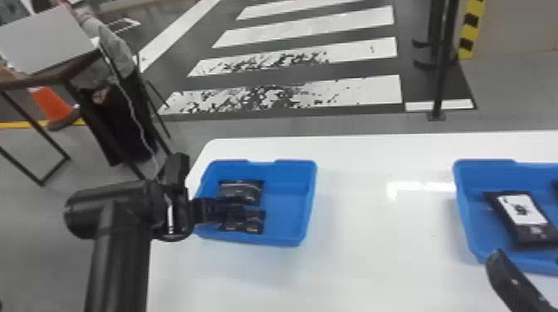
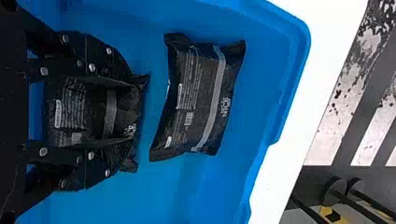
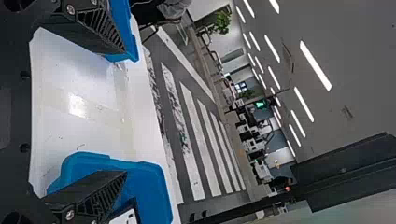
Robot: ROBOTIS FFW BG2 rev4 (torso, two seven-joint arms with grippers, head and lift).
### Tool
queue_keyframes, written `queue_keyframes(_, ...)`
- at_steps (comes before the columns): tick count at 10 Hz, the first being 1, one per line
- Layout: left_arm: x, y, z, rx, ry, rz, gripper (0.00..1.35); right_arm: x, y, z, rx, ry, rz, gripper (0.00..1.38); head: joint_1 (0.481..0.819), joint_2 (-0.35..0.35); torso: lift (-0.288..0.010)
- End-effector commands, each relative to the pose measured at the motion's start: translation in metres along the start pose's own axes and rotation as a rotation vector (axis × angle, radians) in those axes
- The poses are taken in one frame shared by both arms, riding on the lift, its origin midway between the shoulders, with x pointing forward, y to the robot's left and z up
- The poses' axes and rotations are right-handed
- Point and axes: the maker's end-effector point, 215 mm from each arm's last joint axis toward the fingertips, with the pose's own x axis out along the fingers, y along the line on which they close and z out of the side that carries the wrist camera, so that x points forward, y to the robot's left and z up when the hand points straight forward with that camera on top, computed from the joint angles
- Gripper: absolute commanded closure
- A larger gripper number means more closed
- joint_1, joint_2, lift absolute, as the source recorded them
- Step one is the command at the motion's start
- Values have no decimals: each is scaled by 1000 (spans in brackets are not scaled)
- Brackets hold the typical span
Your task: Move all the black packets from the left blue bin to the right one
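Left gripper [image 1: 243, 212] pinching black packet [image 2: 70, 109], second packet [image 2: 198, 100] just beyond it, inside left blue bin [image 1: 288, 207]

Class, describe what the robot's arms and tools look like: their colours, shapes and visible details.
The left arm is black, with thick, rounded, tube-like sections and a narrow pale strip near the wrist. The left tool is black too, with round silvery screws on its finger links. The right tool has black, tapering fingers with slatted sides.
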Motion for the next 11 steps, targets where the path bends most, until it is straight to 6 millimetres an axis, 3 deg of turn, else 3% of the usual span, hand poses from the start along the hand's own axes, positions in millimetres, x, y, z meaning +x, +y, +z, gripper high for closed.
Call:
queue_keyframes(1, 0, -2, 2, 21, -14, -16, 1204, -1, 0, -1, 4, 2, 1, 110, 695, 349, -140)
queue_keyframes(3, -10, -6, 6, 51, -51, -42, 1204, -1, 1, -1, 10, 3, 4, 111, 695, 343, -140)
queue_keyframes(5, -41, -33, 6, 70, -147, -128, 1204, 0, 2, 1, 8, -2, 7, 116, 695, 342, -140)
queue_keyframes(8, -72, -119, 13, 148, -249, -315, 1204, 5, 8, 9, 4, -17, 37, 116, 695, 309, -140)
queue_keyframes(10, -73, -198, -5, 200, -229, -491, 1204, 13, 17, 14, 6, -20, 78, 116, 695, 231, -140)
queue_keyframes(11, -73, -227, -14, 220, -214, -556, 1204, 21, 26, 17, 15, -27, 109, 116, 695, 183, -140)
